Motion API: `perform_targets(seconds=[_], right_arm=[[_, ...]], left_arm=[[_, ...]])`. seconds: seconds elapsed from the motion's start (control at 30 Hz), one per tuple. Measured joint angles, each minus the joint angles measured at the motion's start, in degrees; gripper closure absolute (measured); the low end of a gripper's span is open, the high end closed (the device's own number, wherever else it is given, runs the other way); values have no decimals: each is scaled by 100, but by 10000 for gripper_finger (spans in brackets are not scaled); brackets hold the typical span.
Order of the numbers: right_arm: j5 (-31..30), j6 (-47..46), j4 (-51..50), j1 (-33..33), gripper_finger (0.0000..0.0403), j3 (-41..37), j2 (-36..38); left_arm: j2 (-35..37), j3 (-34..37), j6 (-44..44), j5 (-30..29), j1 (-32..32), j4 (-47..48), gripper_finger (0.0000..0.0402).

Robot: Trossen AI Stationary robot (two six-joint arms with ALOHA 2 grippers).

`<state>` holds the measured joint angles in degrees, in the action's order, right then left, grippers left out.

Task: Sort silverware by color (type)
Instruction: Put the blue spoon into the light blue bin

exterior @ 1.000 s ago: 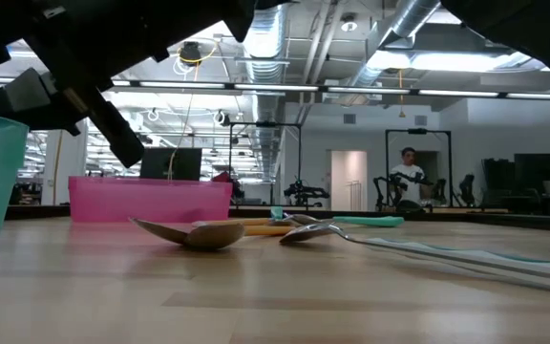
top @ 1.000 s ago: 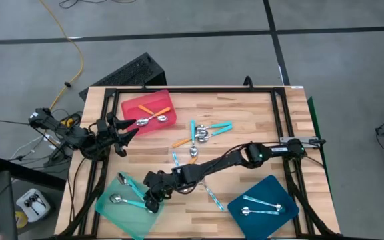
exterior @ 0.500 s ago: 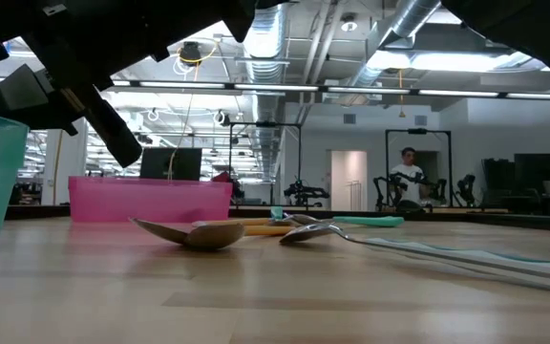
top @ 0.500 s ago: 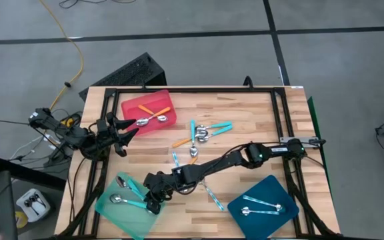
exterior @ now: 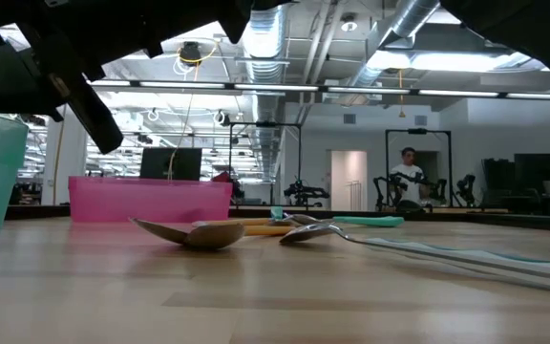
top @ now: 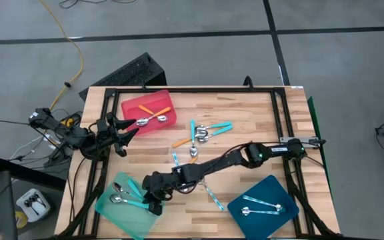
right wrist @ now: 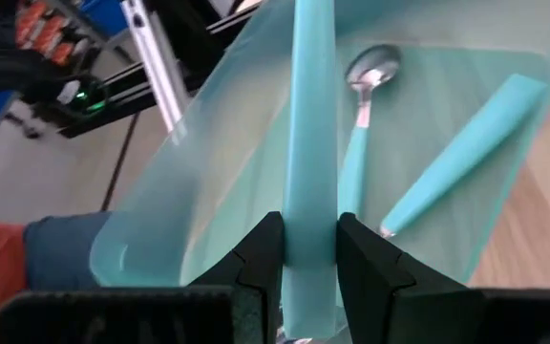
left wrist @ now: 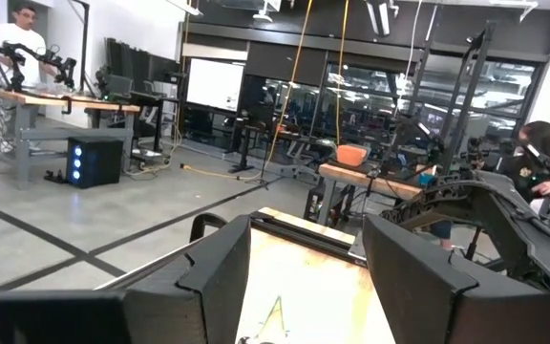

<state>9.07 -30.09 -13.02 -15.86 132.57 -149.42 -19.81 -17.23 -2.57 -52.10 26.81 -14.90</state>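
The right gripper (top: pixel 153 199) is low over the mint-green tray (top: pixel 109 215) at about 7 o'clock on the bench (top: pixel 245 113); its fingers (right wrist: pixel 261 258) are clamped on the handle of a turquoise spoon (right wrist: pixel 311 115), which runs straight out from the fingers over the tray; I cannot see its bowl, so I cannot tell which end leads. Two more turquoise spoons (top: pixel 127 198) lie in that tray already; the one with its bowl in sight has its long line running from 6 o'clock to 12 o'clock in the right wrist view, bowl at 12. The red tray (top: pixel 131 104) at 11 o'clock has two orange spoons (top: pixel 153 115) crossed in it; the dark-blue tray (top: pixel 265 189) at 5 o'clock has two pale blue spoons (top: pixel 262 209) lying almost side by side. So I think the sorting is about half done; a little heap of loose spoons (top: pixel 199 137) in the middle of the bench is left to sort. The left gripper (top: pixel 127 128) waits at 9 o'clock beside the red tray, fingers (left wrist: pixel 213 277) apart and empty.
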Motion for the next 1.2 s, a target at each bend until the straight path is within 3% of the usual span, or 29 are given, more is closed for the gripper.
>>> perform_targets(seconds=[0.37,0.8,1.2], right_arm=[[464,1104,-222,49,300,64,-2],[607,2400,-439,166,300,240,9],[589,2378,-138,193,300,247,-225]], left_arm=[[0,0,-1,0,0,2,212],[-2,-2,35,-80,-2,4,212],[0,-2,3,-85,0,36,212]])
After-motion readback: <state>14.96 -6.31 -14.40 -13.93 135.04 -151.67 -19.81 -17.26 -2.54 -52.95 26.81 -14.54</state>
